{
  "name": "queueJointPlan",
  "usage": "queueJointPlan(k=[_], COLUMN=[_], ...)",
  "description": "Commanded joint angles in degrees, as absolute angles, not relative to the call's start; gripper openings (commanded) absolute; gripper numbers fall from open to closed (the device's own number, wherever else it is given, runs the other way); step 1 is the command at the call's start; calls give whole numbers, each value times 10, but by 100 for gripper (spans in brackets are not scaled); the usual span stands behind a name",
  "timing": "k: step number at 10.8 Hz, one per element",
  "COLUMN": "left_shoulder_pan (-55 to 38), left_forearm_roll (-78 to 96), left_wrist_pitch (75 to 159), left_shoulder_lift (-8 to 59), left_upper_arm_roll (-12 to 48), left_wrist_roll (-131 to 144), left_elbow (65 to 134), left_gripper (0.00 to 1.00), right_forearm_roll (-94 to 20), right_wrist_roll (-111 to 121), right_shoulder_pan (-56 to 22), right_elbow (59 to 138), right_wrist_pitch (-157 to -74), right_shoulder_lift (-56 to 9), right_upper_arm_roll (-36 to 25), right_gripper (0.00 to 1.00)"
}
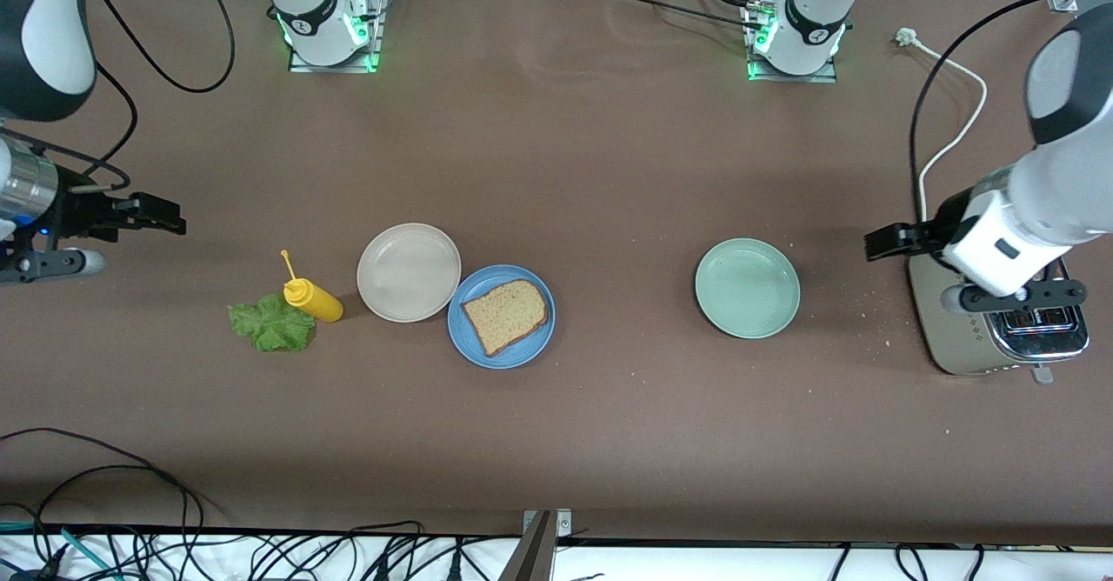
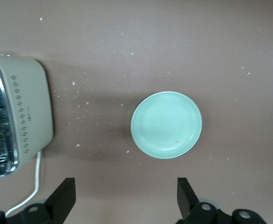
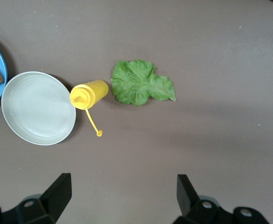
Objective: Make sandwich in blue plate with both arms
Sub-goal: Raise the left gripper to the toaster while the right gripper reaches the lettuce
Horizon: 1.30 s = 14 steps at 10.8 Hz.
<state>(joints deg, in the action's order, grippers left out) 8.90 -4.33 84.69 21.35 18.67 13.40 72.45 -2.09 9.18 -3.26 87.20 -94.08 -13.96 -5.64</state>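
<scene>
The right gripper hangs over bare surface at the right arm's end of the table, its fingers spread wide in the right wrist view and holding nothing. Nearest to it lies the lettuce leaf, flat on the surface. It looks light, limp and easily torn, so a shallow pinch at a ruffled edge seems safest. Its long axis runs along the table's length, with the narrower tip toward the right arm's end. The yellow mustard bottle stands upright touching the leaf, nozzle pointing away from the front camera. Next comes the empty beige plate, its rim meeting that of the blue plate. The blue plate sits a little nearer the front camera and carries one bread slice. The slice is probably light, spongy and crumbly, best taken by opposite crust edges. It lies skewed, its rounded top toward the left arm's end. No second slice shows. Well apart toward that end stands the empty mint-green plate. The left gripper, also wide open and empty, hangs beside the toaster.
</scene>
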Motion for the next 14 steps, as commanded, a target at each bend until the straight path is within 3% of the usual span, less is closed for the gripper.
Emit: queueJointPlan(k=[1, 8, 10, 14], left_shoulder_pan=[140, 168, 168, 168], left_forearm_roll=[-53, -54, -54, -54], left_wrist_pitch=[834, 838, 838, 838], left_shoulder_lift=[191, 192, 194, 193], left_upper_arm_roll=[194, 193, 193, 193], left_wrist_roll=[40, 11, 11, 11], left_elbow=[744, 744, 744, 743], left_gripper=[96, 99, 96, 100], right_forearm_roll=[-22, -19, -15, -20], right_wrist_roll=[97, 98, 101, 129], right_shoulder_pan=[-32, -36, -36, -36], right_elbow=[864, 864, 878, 921], right_wrist_pitch=[-939, -1013, -1072, -1186], right_shoulder_lift=[-157, -257, -285, -325], right_upper_arm_roll=[-55, -56, -55, -54], right_gripper=[100, 100, 100, 100])
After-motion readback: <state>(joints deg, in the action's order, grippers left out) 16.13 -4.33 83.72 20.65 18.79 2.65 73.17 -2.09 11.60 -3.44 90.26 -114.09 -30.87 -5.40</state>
